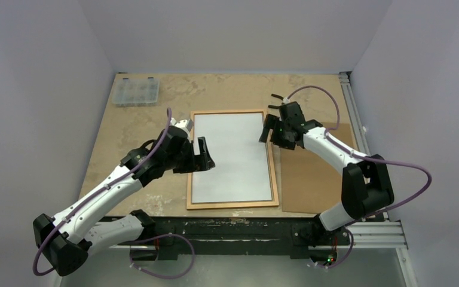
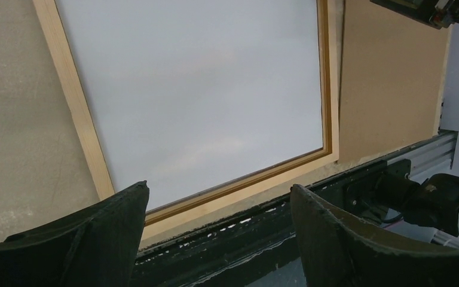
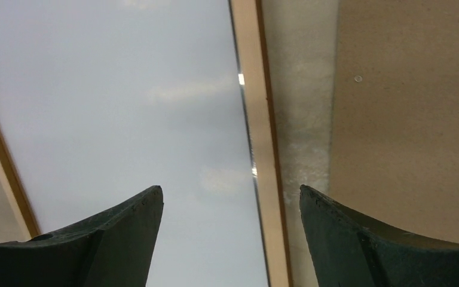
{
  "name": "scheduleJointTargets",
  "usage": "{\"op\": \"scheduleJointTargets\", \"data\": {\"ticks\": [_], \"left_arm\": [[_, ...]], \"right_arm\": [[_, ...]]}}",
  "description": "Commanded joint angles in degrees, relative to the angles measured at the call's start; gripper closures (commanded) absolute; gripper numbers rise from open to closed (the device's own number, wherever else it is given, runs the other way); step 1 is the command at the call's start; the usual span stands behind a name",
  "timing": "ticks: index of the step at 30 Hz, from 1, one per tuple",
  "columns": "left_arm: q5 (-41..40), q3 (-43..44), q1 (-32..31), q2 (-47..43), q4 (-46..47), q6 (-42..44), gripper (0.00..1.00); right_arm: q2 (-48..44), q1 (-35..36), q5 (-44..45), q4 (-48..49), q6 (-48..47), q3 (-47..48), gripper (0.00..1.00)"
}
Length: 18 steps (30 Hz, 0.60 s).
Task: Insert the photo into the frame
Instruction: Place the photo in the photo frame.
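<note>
The frame (image 1: 233, 204) of light wood lies flat in the middle of the table. Inside its moulding lies the photo (image 1: 232, 156), plain white side up; its picture side is hidden. My left gripper (image 1: 206, 154) hovers open over the frame's left rail with nothing between its fingers. My right gripper (image 1: 268, 128) stands open over the upper right rail, also empty. In the left wrist view the photo (image 2: 203, 89) fills the frame (image 2: 77, 113) beyond the open gripper (image 2: 218, 191). The right wrist view shows the photo (image 3: 125, 101), the right rail (image 3: 260, 119) and the open gripper (image 3: 230, 191).
A brown hardboard panel (image 1: 311, 179) lies on the table right of the frame, partly under my right arm; it also shows as a panel (image 2: 388, 84) in the left wrist view. A clear organiser box (image 1: 135, 91) sits at the back left. The black base rail (image 1: 245, 226) runs along the near edge.
</note>
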Motion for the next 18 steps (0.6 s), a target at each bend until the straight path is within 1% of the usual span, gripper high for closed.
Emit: {"op": "scheduleJointTargets", "data": {"ticks": [1, 3, 7, 9, 10, 16, 18], "left_arm": [[2.86, -2.83, 0.11, 0.06, 3.90, -1.33, 0.14], [3.65, -4.06, 0.17, 0.10, 4.83, -1.70, 0.14], [4.64, -5.21, 0.15, 0.62, 4.79, -1.75, 0.15], [4.73, -5.82, 0.09, 0.82, 5.09, -1.80, 0.15], [4.90, -6.24, 0.09, 0.84, 5.39, -1.85, 0.15], [5.15, -8.26, 0.09, 0.54, 5.99, -2.39, 0.15], [5.45, -8.86, 0.09, 0.38, 6.39, -2.64, 0.15]], "right_arm": [[-2.56, -3.37, 0.69, -0.78, -3.76, -5.70, 0.22], [-3.30, -4.81, -1.50, 0.56, -5.10, -8.56, 0.27], [-5.09, -5.10, -6.52, 3.27, -7.39, -12.76, 0.33], [-5.16, -5.08, -8.47, 5.19, -7.44, -14.47, 0.40], [-4.83, -5.08, -8.62, 5.79, -7.20, -15.10, 0.42], [-0.66, -5.09, -10.98, 8.64, -5.84, -16.13, 0.62], [-0.02, -5.04, -11.48, 9.37, -5.41, -16.33, 0.65]]}}
